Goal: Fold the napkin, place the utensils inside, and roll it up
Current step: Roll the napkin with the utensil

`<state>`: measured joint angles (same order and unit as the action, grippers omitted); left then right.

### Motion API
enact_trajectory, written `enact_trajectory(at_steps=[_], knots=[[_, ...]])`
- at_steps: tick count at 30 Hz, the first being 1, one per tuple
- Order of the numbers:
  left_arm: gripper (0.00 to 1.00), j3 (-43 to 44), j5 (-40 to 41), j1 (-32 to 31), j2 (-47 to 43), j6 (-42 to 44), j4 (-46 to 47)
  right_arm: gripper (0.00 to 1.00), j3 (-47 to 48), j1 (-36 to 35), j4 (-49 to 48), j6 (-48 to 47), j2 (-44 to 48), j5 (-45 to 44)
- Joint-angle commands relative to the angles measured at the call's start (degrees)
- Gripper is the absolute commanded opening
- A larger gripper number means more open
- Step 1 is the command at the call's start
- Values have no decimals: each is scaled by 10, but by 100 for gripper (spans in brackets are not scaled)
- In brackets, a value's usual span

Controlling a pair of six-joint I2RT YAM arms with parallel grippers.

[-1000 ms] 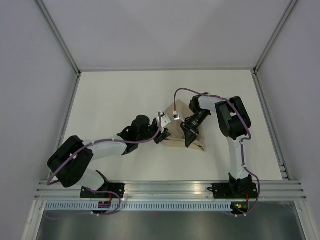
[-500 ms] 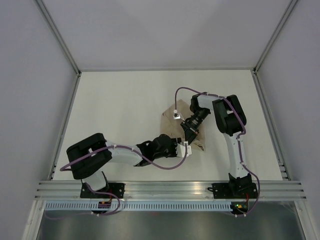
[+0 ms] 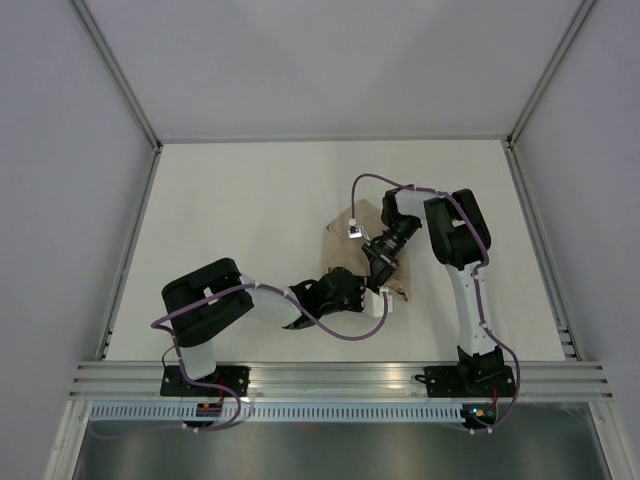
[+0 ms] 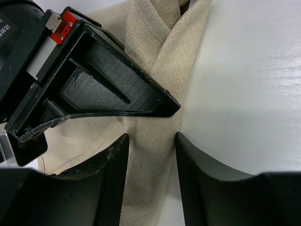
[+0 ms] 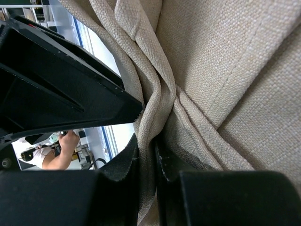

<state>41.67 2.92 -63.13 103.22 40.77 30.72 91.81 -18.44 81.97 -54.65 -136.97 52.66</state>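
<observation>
Where the two arms meet just right of the middle of the overhead view, we find the napkin [image 3: 340,235] lying bunched on the pale tabletop [image 3: 230,210]. Its upper part shows as a tan patch above the arms, and a small corner pokes out to their lower right.

The right claw [image 5: 146,141] comes down onto the cloth from the upper right. In its own wrist view, at bottom centre, its two fingers are nearly together and pinch a thick ridge of gathered folds. From that pinch the fabric fans out in creases toward the top and the right of the frame.

The left claw [image 4: 151,139] reaches in from the lower left, and its tips sit just beside those of the right claw. In the left wrist view its fingers stand apart at the bottom of the frame, one on either side of a flat folded band of cloth that runs up to the top centre. We see no clear squeeze on that band. The black wedge of the right claw fills the upper left of that view, its tip resting on the same band.
</observation>
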Motion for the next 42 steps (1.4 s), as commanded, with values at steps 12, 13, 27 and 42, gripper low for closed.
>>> enact_trajectory(at_steps=[12,13,27,42], knots=[[16,16,-41,-7,58,-29,-72,7,27,18,-38,-52,-44,-63],[13,18,-45,-7,59,-32,-80,6,27,18,-38,-53,-44,-63],[2,80,-211,20,86,-99,-222,48,12,28,-48,-42,41,-41],[2,136,-371,102,116,-153,-299,56,-36,96,-183,73,229,-13]])
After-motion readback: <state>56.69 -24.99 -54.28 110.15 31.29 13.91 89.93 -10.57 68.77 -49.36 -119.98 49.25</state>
